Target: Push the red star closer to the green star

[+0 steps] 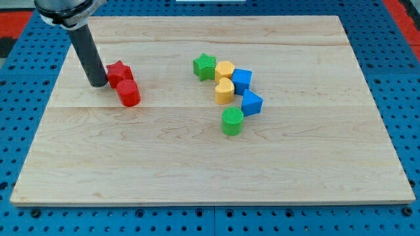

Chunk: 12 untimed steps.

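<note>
Plainly, most of the task is judged to be left: the small red star-shaped block [119,71] is seen well apart from the small green star-shaped block [205,66], with bare wooden board [315,164] between them. Taking the green star as landmark, the red star is found far toward the view's left of it and at about the same height in the view. The dark rod's tip [98,84] is planted just on the far side of the red star from the green star, touching it or very nearly so; whether contact is made cannot be told for certain. No jaws are carried by the rod, so nothing is clamped or held. That placement is judged suitable for a push toward the view's right.

The red star is seen as a low, knobbly piece with blunt points, lying flat. A red cylinder-like block [129,94] is pressed against it on the side toward the view's bottom, and could be dragged along.

Just right of the green star, two yellow blocks [224,70] [224,91] and two blue blocks [242,80] [251,103] are clustered, and a green cylinder [232,121] is placed below and to the right of it.
</note>
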Each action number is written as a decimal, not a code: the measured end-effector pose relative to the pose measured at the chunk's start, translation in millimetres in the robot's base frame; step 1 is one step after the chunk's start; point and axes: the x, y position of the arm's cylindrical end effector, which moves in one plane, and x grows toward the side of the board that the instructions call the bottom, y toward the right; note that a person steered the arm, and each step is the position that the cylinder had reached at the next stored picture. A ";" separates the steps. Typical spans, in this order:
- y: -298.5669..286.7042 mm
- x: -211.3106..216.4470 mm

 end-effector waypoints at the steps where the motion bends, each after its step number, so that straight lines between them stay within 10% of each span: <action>1: 20.5 45.2; 6: 24.9 -38.4; 12: 38.5 9.9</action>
